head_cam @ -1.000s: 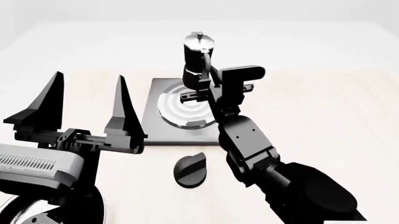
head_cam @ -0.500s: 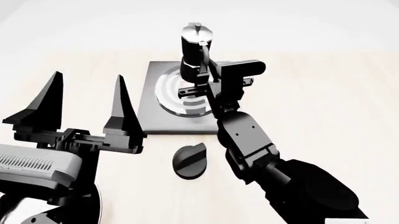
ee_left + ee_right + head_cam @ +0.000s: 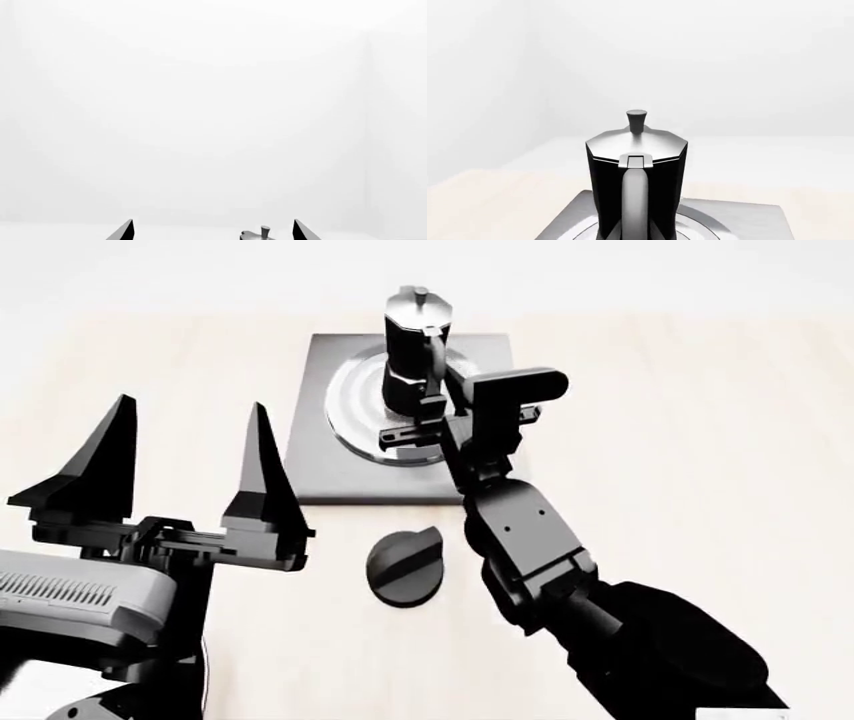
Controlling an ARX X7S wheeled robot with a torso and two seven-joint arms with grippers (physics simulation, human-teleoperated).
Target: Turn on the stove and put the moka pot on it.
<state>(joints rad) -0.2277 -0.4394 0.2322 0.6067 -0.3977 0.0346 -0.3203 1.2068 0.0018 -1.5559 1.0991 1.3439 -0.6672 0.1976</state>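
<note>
Now carried over stove (image 3: 307, 455) burner: moka pot (image 3: 416, 345), clamped in right pincer (image 3: 430, 405); left pincer (image 3: 187, 455) spread wide, empty.

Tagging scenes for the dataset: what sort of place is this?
Likely a bare simulated kitchen tabletop: a light wooden table carries a flat stove with a ringed burner, a moka pot over it, and a separate black knob. Walls are plain white.

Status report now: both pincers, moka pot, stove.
Left pincer open, idle, raised. Right pincer at moka pot handle, grip unclear. Pot upright over stove burner. Knob unobstructed.
</note>
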